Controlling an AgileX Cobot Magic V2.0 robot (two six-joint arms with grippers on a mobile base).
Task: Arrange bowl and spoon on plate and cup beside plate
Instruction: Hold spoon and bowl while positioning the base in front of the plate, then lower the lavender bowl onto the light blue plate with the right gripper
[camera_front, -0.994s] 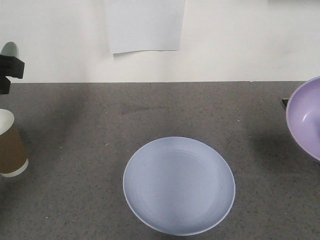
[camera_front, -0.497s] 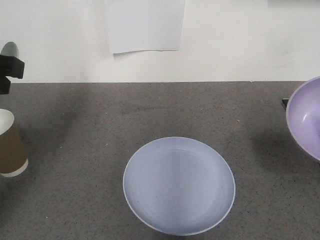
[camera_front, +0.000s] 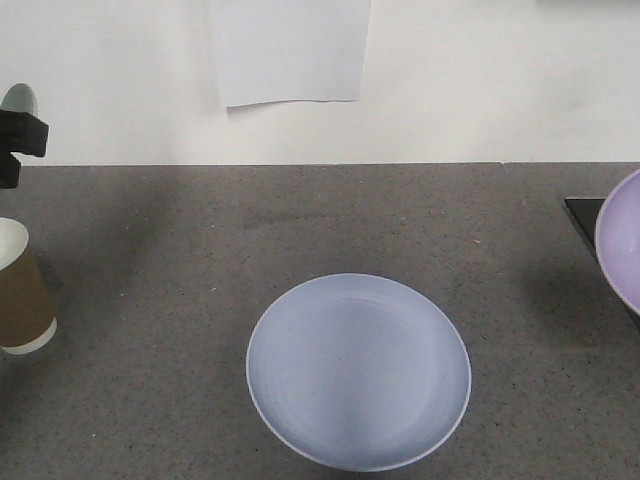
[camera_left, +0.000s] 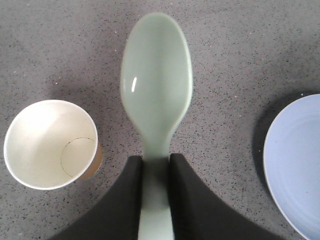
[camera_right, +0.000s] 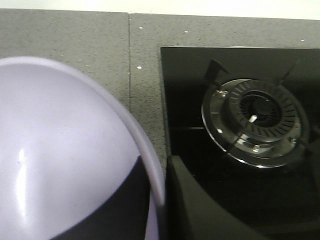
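Left gripper (camera_left: 155, 172): squeezes the small mint-green plastic spoon (camera_left: 156, 95).
Right gripper (camera_right: 159, 200): pinches the round purple plastic bowl (camera_right: 60, 150) by its rim.
Risk: bowl may slip, held at one edge.

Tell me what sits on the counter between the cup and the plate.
Nothing: the front view shows bare counter between cup and plate. In the left wrist view, the held spoon appears over that stretch.

The left gripper (camera_left: 155, 162) is clamped on the spoon (camera_left: 156, 85) by its handle, one black finger on either side, with the head pointing out ahead of the tips. The right gripper (camera_right: 158, 170) pinches the bowl (camera_right: 60, 150) by its rim, one finger inside and one outside.
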